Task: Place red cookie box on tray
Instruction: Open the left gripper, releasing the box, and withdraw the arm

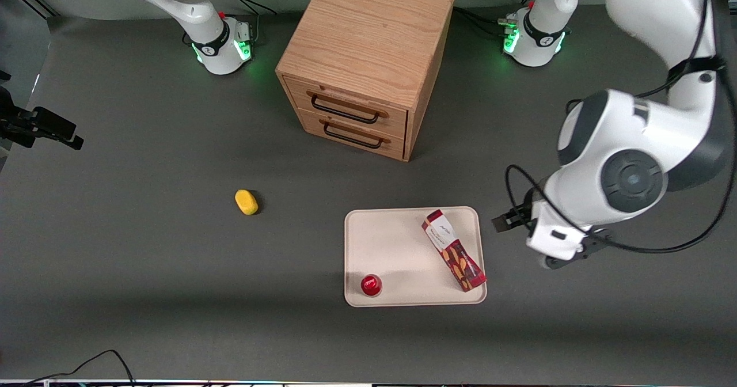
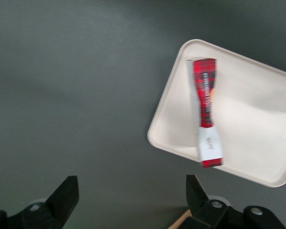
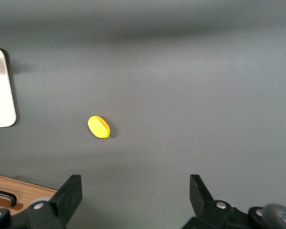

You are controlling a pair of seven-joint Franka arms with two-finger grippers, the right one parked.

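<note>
Dark-red box (image 1: 454, 250) lies slanted on the tray (image 1: 397, 243) at lower right of the front view, one end over the rim, while the gripper (image 1: 502, 222) hangs beside it wide open and empty, so a careless swing could knock it off.

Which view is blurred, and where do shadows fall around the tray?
Left wrist view: soft, the red cookie box label unreadable; the open gripper hangs over bare table beside the tray. Front view: sharp, with a dark shadow band across the table nearer the camera than the tray.
</note>
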